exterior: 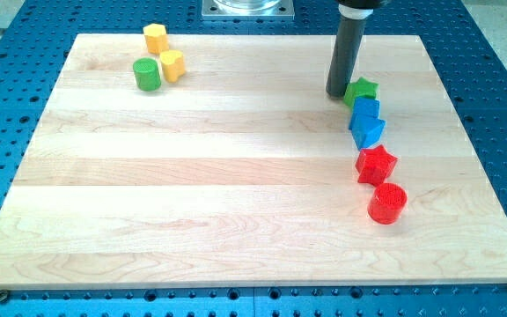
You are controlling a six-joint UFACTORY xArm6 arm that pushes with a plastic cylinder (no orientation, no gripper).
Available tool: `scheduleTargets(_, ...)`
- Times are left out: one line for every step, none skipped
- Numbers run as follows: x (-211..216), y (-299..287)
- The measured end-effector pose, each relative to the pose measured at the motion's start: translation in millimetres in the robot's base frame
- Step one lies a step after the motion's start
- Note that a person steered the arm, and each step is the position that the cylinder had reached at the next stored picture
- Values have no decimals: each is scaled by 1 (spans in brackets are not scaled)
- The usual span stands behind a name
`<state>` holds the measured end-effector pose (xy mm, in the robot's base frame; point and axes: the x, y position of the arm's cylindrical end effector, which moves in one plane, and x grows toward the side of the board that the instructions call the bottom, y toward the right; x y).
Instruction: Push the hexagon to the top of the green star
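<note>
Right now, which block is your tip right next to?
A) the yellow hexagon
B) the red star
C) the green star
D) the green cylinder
C: my tip sits right against the left side of the green star, at the top of the column of blocks on the view's right; the yellow hexagon lies far off at the top left.

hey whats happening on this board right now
A single robot arm ending in a dark rod is working on a wooden board. My tip sits right beside the green star, on its left in the view. Below the star run two blue blocks, a red star and a red cylinder. The yellow hexagon is far off at top left, with a green cylinder and another yellow block.
</note>
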<state>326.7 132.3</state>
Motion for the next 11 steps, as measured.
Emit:
scheduleTargets(-22,-2)
scheduleTargets(25,-53)
scheduleTargets(89,-124)
scheduleTargets(106,-222)
scheduleTargets(73,-271)
scheduleTargets(34,-282)
scheduleTargets(15,-323)
scheduleTargets(-16,-350)
scheduleTargets(-71,-355)
scheduleTargets(-120,-354)
scheduleTargets(-135,-331)
